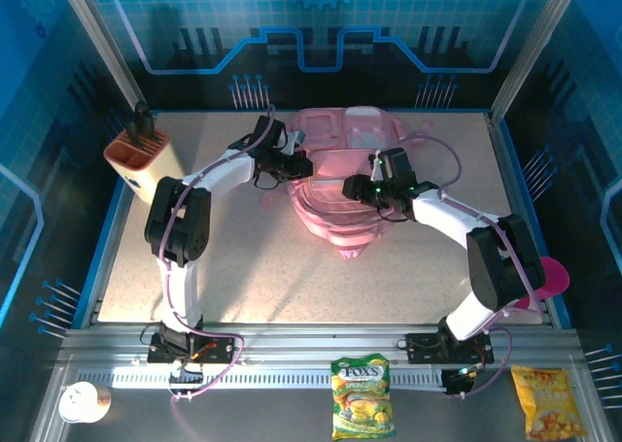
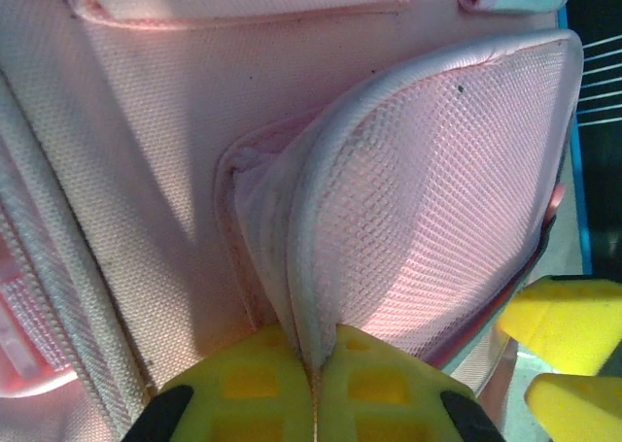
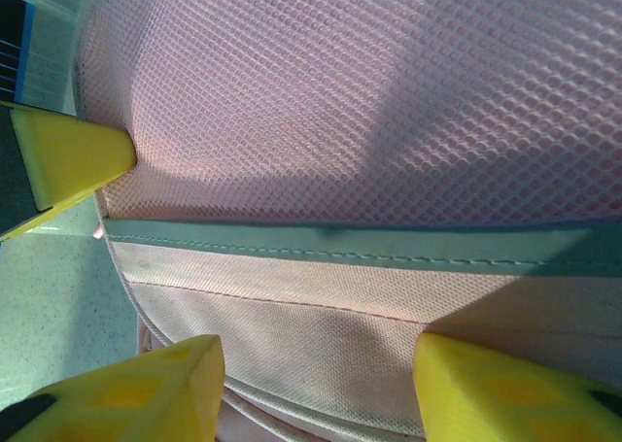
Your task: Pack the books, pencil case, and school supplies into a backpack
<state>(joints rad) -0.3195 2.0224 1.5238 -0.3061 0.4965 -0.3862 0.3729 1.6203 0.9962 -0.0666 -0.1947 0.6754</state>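
The pink backpack lies flat at the back middle of the table. My left gripper is at its left side. In the left wrist view this gripper is shut on the pale edge of a padded pink mesh flap of the backpack. My right gripper sits over the bag's right half. Its yellow fingers stand apart above the woven fabric, below a teal seam, so the right gripper is open over the backpack. The books, pencil case and school supplies are out of view.
A beige holder with an orange top stands at the back left. A pink object lies at the table's right edge. On the front ledge are two snack bags and a white cup.
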